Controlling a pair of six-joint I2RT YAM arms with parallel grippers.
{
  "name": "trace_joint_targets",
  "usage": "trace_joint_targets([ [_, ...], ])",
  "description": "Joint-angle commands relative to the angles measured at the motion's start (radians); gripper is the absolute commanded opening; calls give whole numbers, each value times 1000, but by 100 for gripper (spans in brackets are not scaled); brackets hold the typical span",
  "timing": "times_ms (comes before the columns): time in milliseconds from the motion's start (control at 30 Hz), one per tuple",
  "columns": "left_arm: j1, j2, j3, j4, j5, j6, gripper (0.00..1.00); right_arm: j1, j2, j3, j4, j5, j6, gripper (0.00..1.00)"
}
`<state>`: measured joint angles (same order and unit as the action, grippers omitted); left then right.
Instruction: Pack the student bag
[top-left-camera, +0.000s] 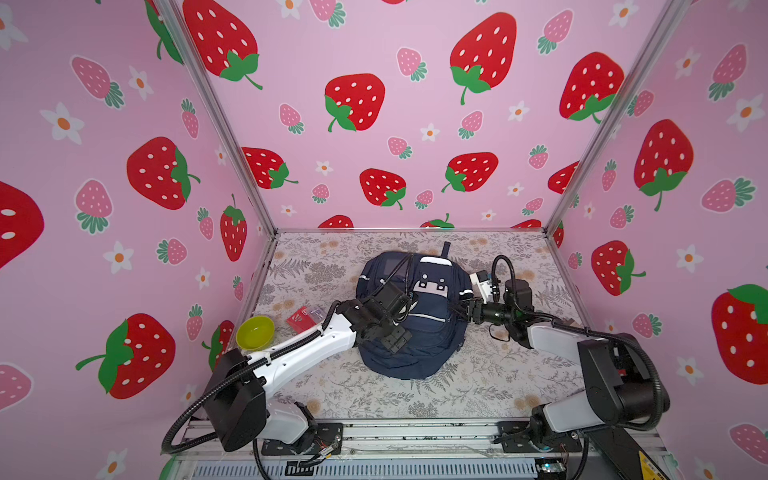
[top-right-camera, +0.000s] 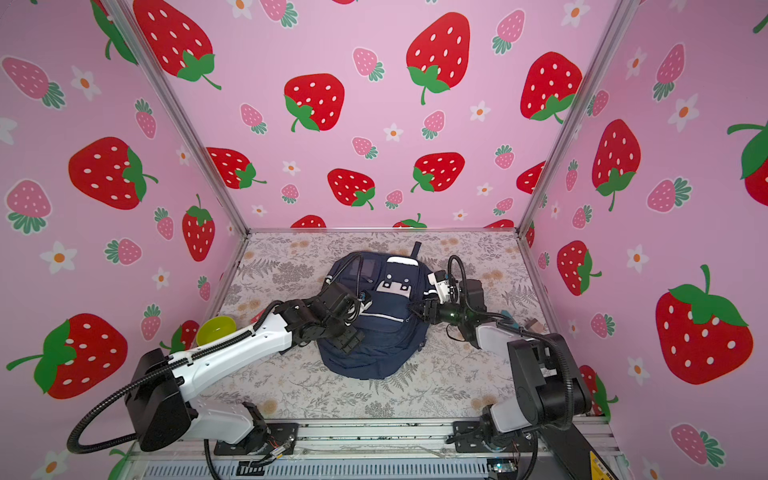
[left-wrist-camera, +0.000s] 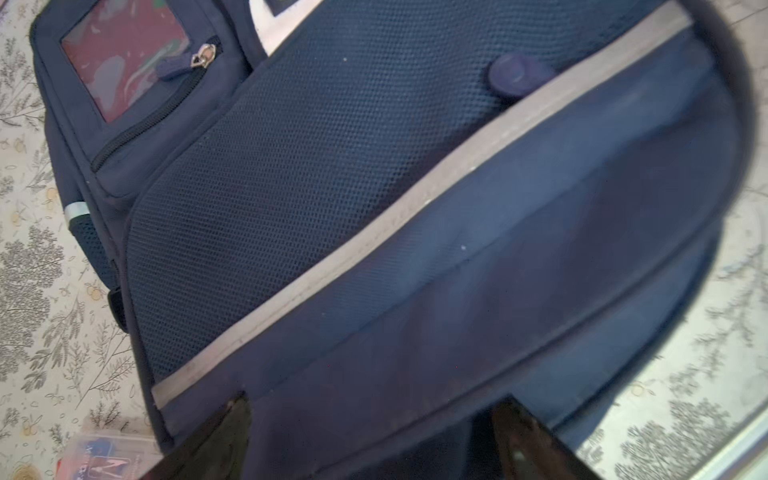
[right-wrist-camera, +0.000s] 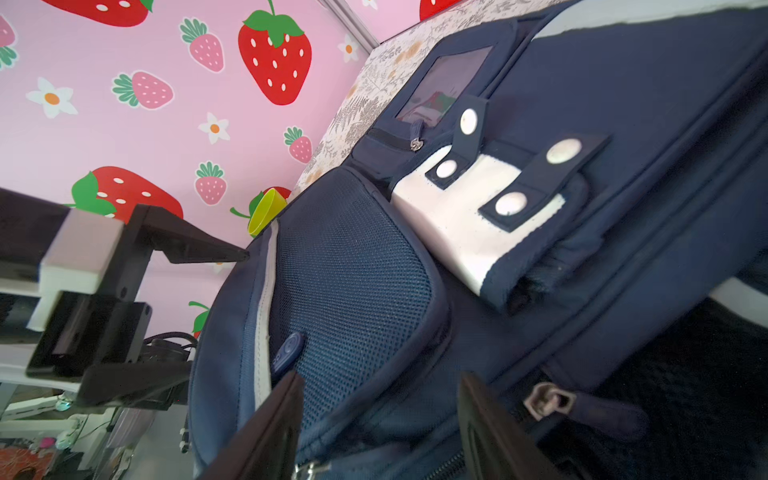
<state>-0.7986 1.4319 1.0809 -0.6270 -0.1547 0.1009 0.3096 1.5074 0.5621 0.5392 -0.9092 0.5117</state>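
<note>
Several loose things, a glossy green bowl (top-left-camera: 254, 332) and a red packet (top-left-camera: 301, 319) among them, sit outside the student bag (top-left-camera: 415, 332), which lies flat mid-counter (top-left-camera: 457, 395); packing looks barely begun. Soft navy fabric, mesh pocket, pale reflective stripe. Left end effector (left-wrist-camera: 374, 415) gapes wide over it; right end effector (right-wrist-camera: 378, 399) straddles a pocket fold, grip unclear.

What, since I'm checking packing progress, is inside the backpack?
Nothing inside the student bag shows; fabric covers the interior. Its clear window pocket shows only unclear reddish shapes.
</note>
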Motion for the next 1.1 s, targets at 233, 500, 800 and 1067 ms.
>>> trace_joint_targets([
  [233, 17, 2, 56, 16, -36, 22, 68, 6, 58, -98, 314, -135, 146, 52],
  [500, 26, 24, 86, -5, -34, -6, 51, 37, 47, -154, 382, -124, 190, 40],
  [800, 39, 19, 91, -7, -16, -34, 43, 61, 2, -189, 369, -104, 200, 31],
  [1067, 40, 10, 88, -4, 3, -41, 42, 116, -61, -175, 181, 7, 91, 34],
])
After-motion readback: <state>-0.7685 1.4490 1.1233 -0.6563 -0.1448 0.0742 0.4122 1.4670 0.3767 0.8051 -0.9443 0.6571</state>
